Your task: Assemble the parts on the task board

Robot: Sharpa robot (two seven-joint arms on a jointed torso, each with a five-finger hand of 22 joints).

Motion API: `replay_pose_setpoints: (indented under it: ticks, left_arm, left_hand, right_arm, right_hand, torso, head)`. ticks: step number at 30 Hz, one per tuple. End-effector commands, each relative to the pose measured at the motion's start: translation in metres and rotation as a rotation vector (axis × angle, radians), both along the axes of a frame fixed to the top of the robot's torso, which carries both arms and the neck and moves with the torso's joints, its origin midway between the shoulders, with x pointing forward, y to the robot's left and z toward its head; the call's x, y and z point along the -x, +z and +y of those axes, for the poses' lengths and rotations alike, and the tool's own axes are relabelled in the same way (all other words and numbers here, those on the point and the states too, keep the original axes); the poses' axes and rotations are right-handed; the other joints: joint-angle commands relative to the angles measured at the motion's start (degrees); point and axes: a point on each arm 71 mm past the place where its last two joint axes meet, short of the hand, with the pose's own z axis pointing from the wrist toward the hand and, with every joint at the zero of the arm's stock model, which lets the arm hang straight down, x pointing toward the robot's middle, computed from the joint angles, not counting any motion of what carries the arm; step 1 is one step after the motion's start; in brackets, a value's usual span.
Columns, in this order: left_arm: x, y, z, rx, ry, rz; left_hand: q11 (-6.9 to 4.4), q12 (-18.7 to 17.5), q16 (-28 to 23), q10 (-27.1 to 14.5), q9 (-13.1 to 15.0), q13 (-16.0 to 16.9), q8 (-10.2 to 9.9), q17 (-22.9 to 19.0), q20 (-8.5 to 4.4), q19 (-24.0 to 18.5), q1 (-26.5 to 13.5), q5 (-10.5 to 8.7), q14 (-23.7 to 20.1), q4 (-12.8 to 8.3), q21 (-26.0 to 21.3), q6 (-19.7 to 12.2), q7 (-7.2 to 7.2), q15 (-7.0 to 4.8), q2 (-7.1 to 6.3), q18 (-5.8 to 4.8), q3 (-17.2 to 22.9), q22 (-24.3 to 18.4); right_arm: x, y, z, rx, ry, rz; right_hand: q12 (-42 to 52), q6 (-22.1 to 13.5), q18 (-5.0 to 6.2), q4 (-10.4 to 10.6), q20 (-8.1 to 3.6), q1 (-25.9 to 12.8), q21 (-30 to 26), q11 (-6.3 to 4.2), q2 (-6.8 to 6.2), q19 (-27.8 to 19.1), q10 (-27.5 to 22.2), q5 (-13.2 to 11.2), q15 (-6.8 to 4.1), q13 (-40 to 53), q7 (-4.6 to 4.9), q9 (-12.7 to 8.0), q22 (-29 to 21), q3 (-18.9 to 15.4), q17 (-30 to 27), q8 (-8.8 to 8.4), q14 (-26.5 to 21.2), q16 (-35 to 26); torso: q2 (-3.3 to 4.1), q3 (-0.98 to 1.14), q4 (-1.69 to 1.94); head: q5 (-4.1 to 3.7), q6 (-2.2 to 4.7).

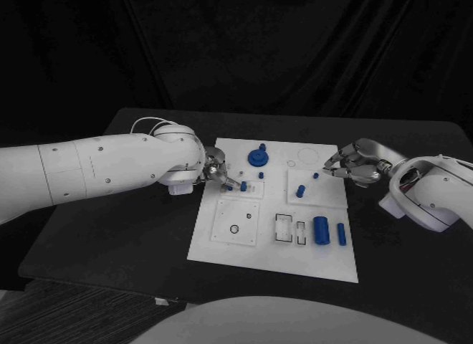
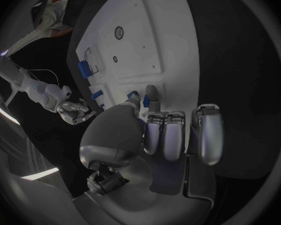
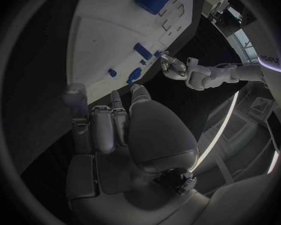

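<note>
Task board (image 1: 224,247) | left hand (image 1: 217,174) fingers pinch small blue part (image 2: 133,94) | right hand (image 1: 350,169) fingers curled, empty

We see 2 glossy white arms, the left arm (image 1: 92,168) dotted with small dark screws and trailing a thin white cable (image 1: 149,123), each ending in a silver hand with segmented metallic fingers (image 2: 165,135).

Left hand (image 2: 165,130) over task board (image 2: 172,40), fingertips beside blue part (image 2: 133,94)
</note>
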Motion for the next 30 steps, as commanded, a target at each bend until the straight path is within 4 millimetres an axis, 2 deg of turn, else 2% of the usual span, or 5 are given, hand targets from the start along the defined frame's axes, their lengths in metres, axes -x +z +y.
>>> replay_pose_setpoints:
  ticks: [1, 12, 30]
  left_arm:
    - [0.0, 0.0019, -0.0013, 0.015, -0.006, -0.01]
    - [0.0, 0.0034, -0.0001, 0.015, -0.004, -0.012]
    - [-0.0008, 0.005, -0.0017, 0.016, -0.007, -0.016]
  left_hand:
    - [-0.93, -0.04, 0.58, 6.29, -0.74, 14.61, -0.33, 15.13, 0.0, 2.64, 0.62, 0.92, 6.65, -0.24, 1.05, 1.09, -0.07, -0.57, 0.01, -2.14, -1.24, 13.59]
    - [-0.96, -0.04, 0.58, 6.29, -0.71, 14.61, -0.23, 15.13, -0.01, 2.63, 0.76, 0.98, 6.65, -0.3, 1.01, 1.34, -0.13, -0.59, 0.01, -2.13, -1.23, 13.58]
    - [-0.99, -0.04, 0.58, 6.29, -0.73, 14.61, -0.31, 15.13, -0.03, 2.48, 0.95, 1.23, 6.65, -0.32, 0.66, 1.31, -0.11, -0.62, 0.05, -2.05, -1.22, 13.47]
  right_arm:
    - [0.0004, -0.0025, -0.0004, 0.013, -0.007, 0.015]
    - [0.0003, -0.003, -0.0005, 0.015, -0.007, 0.018]
    - [-0.0002, -0.0033, -0.0008, 0.016, -0.009, 0.018]
  right_hand:
    - [-1.35, -0.35, 1.88, 0.19, 0.1, 1.95, -0.75, -0.59, 1.22, -0.41, 0.52, 0.69, -0.27, 3.24, 0.16, -0.53, 5.72, 1.36, 5.56, 0.18, 0.26, -0.75]
    - [-1.35, -0.35, 1.88, 0.19, 0.1, 1.95, -0.75, -0.59, 1.22, -0.41, 0.52, 0.69, -0.27, 3.24, 0.16, -0.53, 5.72, 1.36, 5.56, 0.18, 0.26, -0.75]
    - [-1.4, -0.32, 1.9, 0.23, 0.12, 2.0, -0.92, -0.55, 1.2, -0.5, 0.45, 0.7, -0.24, 3.17, 0.18, -0.54, 5.69, 1.46, 5.53, 0.18, 0.23, -0.78]
  torso:
    - [0.01, -0.05, 0.01]
    - [0.0, 0.04, 0.02]
    - [0.03, 0.0, -0.01]
  head:
    - [0.03, 0.0]
    - [0.02, 0.0]
    - [0.08, 0.0]
